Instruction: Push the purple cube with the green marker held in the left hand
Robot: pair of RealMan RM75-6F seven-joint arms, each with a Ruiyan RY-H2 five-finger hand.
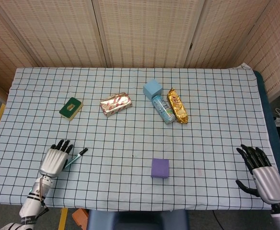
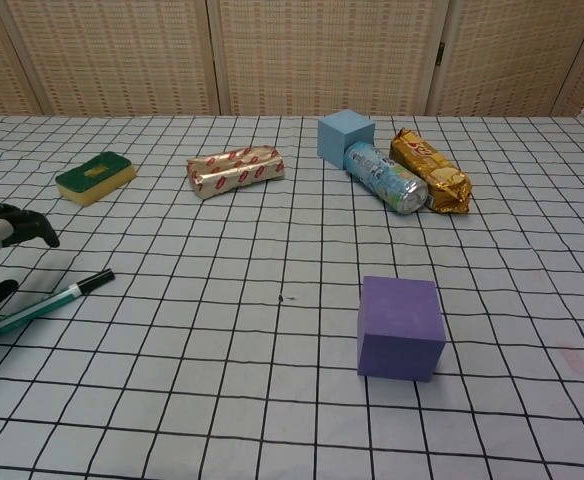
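Lying on the checked cloth of the table (image 1: 216, 96), the green marker with a black cap (image 2: 54, 300) rests just beside my left robot hand (image 1: 55, 160), whose fingers are spread and grip nothing. The purple cube (image 2: 401, 327) sits well apart from it, towards the table's near middle. My right robot hand (image 1: 264, 172) hangs at the near right edge, fingers apart and empty. Farther back lie a green sponge (image 1: 71, 108), a silver-red wrapped packet (image 1: 115, 104), a light blue cube (image 1: 152, 88), a toppled drink can (image 1: 163, 109) and a gold snack packet (image 1: 177, 105).
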